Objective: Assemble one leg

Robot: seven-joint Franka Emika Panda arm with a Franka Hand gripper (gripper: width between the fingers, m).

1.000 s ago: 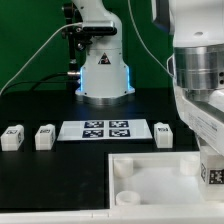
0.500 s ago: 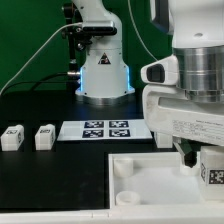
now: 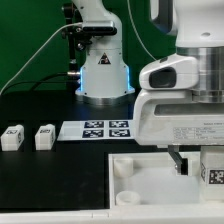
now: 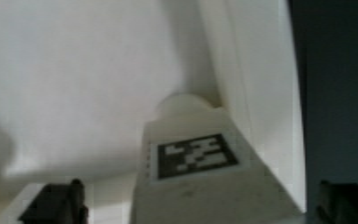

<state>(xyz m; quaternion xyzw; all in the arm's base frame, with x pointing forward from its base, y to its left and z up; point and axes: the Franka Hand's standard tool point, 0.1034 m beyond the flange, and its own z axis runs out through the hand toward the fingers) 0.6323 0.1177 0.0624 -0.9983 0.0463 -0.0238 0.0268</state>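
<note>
The large white square plastic tray-like part (image 3: pixel 150 178) lies on the black counter (image 3: pixel 30 165), and the small white plastic block-like leg (image 4: pixel 208 160) with its square marker tag stands over the tray's floor near one wall. The 2 fingers (image 4: pixel 51 202) flank the leg, spread and not touching it. It looks light, rigid and smooth-sided, so I judge a squeeze across its flat side faces near the tagged end safest.

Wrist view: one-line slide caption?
Tagged white leg standing between the open tool's fingertips, over the white tray-like part.
</note>
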